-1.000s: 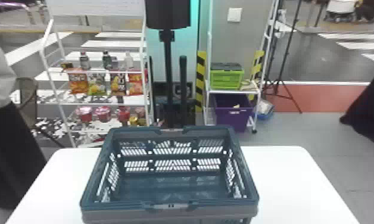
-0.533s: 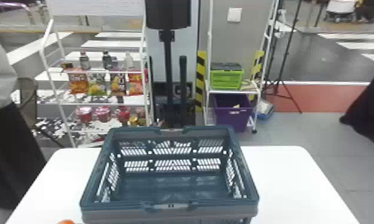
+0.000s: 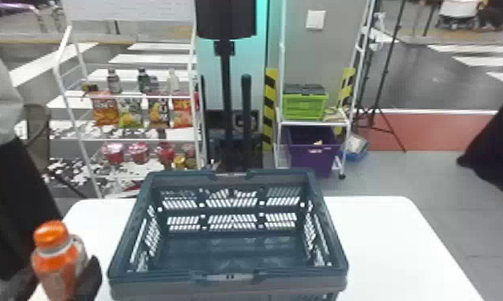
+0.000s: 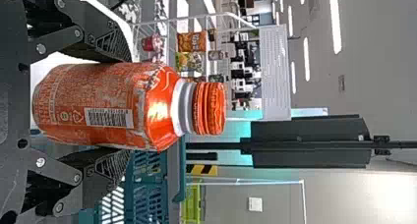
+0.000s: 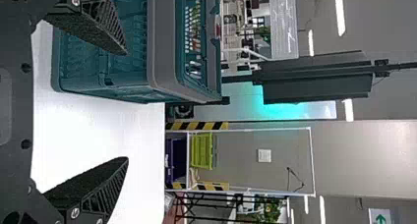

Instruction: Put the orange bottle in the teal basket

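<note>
Carrying grip: the left gripper [image 4: 130, 105] pinches the orange bottle [image 3: 56, 260] around its body, a finger on either side, the cap [image 4: 210, 108] free above them.
Bottle: upright, left of the teal basket [image 3: 134, 226] and outside it, above the white table [image 3: 383, 240] or at its edge. Its base is cut off in the head view, so it probably sits lower than the basket's rim, but I would not swear to that.
Right gripper: [image 5: 127, 106] fingers spread wide with nothing between them, near the basket's right side; it can wait there.
Height: raise the bottle straight up first, until its base would pass well over the rim; going sideways too soon could knock the side wall and push the basket along.
Crossing: then bring it right, keeping the squeeze even and the bottle upright, and stop over the middle of the opening, fingers well inside the walls.
Basket floor: lower until the base meets it, then part the fingers gently. Let go from high up and the bottle would likely topple or roll.
</note>
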